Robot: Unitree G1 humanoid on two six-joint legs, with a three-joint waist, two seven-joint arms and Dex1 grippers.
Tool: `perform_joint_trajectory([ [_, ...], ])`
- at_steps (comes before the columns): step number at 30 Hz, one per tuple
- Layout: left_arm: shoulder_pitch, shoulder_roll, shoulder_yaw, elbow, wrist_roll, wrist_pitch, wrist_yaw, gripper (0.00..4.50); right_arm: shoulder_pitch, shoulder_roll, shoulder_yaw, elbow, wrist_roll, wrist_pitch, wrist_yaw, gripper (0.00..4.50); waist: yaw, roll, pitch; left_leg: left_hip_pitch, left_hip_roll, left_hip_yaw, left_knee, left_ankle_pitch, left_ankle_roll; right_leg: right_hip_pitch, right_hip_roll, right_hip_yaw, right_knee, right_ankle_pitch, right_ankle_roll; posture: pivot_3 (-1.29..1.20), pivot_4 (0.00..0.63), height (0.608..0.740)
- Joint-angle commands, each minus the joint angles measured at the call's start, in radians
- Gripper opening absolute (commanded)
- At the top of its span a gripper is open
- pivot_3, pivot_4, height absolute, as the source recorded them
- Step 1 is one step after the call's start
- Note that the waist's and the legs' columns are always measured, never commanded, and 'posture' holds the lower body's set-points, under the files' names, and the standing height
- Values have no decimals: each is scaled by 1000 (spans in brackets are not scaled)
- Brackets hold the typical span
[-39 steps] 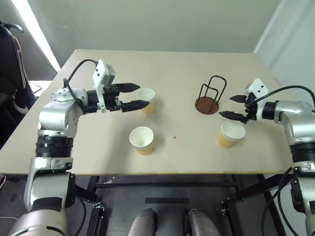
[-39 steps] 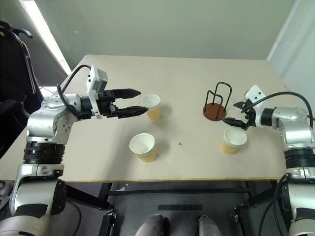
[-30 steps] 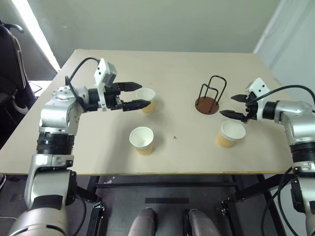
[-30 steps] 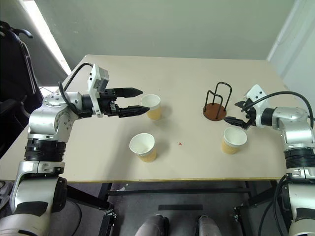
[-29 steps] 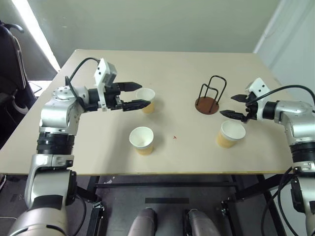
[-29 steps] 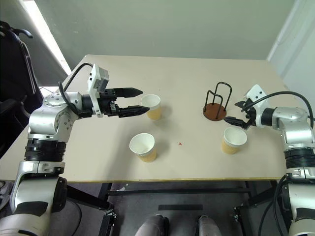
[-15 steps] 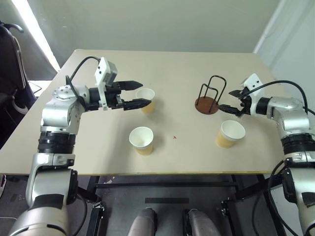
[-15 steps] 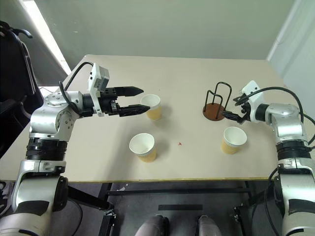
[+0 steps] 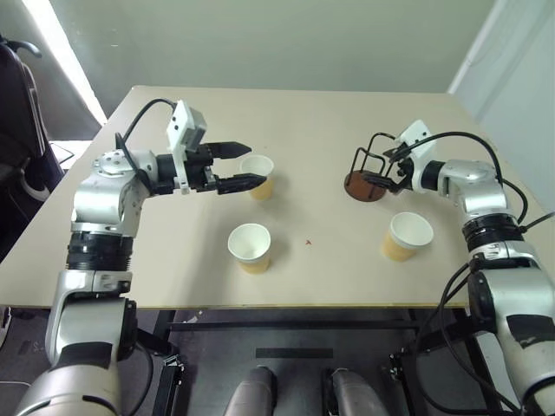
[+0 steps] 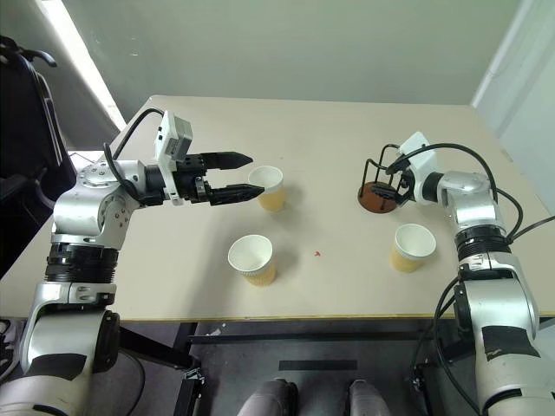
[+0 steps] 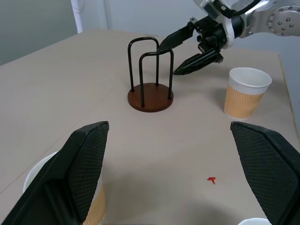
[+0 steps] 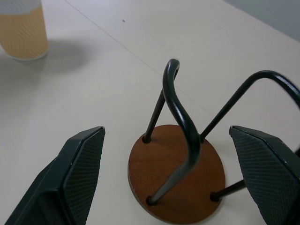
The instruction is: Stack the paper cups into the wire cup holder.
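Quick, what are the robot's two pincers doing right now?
Left pincer: open, holding nothing, next to a cup.
Right pincer: open, holding nothing, at the holder.

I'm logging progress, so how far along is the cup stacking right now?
Nothing is stacked yet: the wire cup holder is empty and all three paper cups stand apart on the table. In hand: the open right claw is at the holder, and the open left claw is beside the far cup. Every cup remains.
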Motion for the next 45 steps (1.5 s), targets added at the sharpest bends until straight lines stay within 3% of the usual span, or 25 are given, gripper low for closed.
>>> perform_joint_trajectory([
  [1,-16,10,17,-16,-1,-12,3,4500,-40,-5,-5,14,-14,-30,-26,3954,0,0,0,0,0,0,0,0,0,0,0,0,0,0,0,0,150,740],
  [3,-16,14,19,-15,0,-13,4,4500,-49,-10,-5,33,-25,-32,-41,3419,0,0,0,-1,0,0,0,0,0,-1,0,0,0,0,0,0,150,740],
  [12,-23,14,15,-3,4,-21,0,4500,-58,-32,-12,39,-30,3,-23,79,0,0,0,-1,0,0,0,0,-1,-1,0,0,0,0,0,0,150,740],
  [20,-28,36,-26,-17,3,0,-93,4500,-15,-59,-21,-130,25,128,101,31,-1,0,0,-5,0,0,0,0,-1,-4,0,-1,0,0,0,0,150,740],
  [26,-86,94,-60,-23,0,25,-204,4500,82,-83,-19,-417,97,284,192,31,0,0,0,-7,0,-1,0,1,-2,-7,0,-1,0,0,0,0,150,740],
  [34,-116,118,-77,-53,-2,38,-262,4500,239,-107,10,-810,171,476,214,31,-2,0,0,-7,0,-1,0,1,-2,-6,0,-1,0,0,0,0,150,740],
  [45,-66,200,-103,-187,-33,114,-370,4500,328,-140,40,-1039,238,586,206,31,-10,0,0,-7,0,-1,1,2,-1,-5,0,-1,0,0,0,0,150,740],
])
